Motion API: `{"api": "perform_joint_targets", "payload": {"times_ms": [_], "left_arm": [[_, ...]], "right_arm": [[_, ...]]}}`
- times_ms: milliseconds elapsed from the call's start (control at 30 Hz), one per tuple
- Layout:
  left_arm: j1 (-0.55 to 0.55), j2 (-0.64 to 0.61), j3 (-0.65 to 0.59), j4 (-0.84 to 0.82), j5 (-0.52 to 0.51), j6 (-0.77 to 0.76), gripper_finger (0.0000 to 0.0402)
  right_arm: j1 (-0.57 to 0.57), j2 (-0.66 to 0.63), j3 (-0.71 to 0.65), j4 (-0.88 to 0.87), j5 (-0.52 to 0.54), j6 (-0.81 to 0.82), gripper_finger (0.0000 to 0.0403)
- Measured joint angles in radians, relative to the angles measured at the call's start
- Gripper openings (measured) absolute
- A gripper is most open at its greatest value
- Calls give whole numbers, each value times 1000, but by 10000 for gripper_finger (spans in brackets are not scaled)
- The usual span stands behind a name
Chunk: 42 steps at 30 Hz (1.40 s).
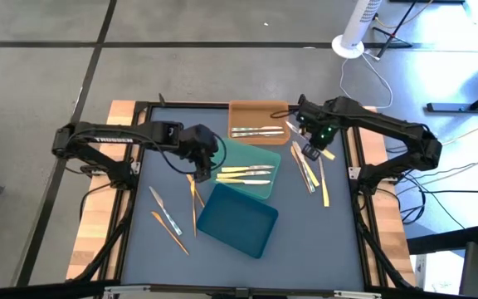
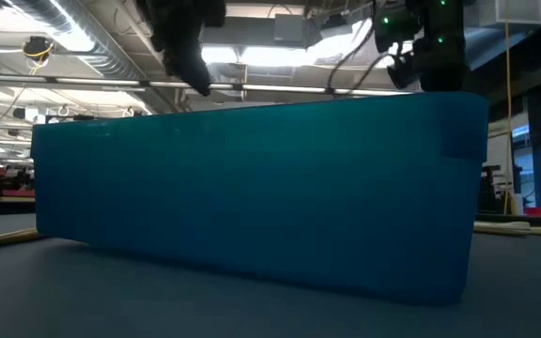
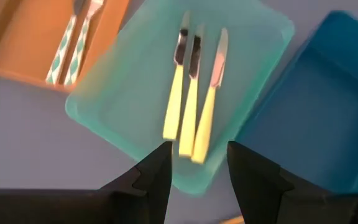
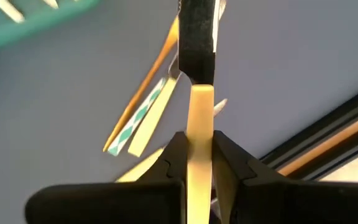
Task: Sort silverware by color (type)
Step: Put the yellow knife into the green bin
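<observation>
With the right gripper (image 4: 199, 146) pinching a pale-yellow-handled knife (image 4: 199, 106), carry it level to the teal tray (image 1: 265, 184) beside its three matches, clear of the spread left gripper (image 3: 197, 165).

Three trays sit mid-desk (image 1: 139, 249): the far tray (image 1: 258, 111) holds two utensils (image 1: 256, 131), the middle tray (image 1: 260, 189) three (image 1: 245, 174), and the near tray (image 1: 237, 220) touches it. Loose utensils lie left (image 1: 169, 221) and right (image 1: 308, 170) of the trays. The right claw (image 4: 199, 155) grips one utensil (image 4: 200, 115) above the right-hand group.
</observation>
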Motion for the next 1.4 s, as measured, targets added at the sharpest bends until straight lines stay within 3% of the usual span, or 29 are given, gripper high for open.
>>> {"api": "perform_joint_targets", "payload": {"times_ms": [433, 900, 1400], "left_arm": [[-84, 1, 1, -208, 1, -228, 147], [-199, 1, 1, -234, 0, -459, 147], [-295, 2, 1, -233, -8, -597, 147]], "right_arm": [[0, 48, 117, 138, 50, -173, 30], [0, 278, 249, 206, 53, -358, 30], [0, 415, 358, 323, 61, -536, 30]]}}
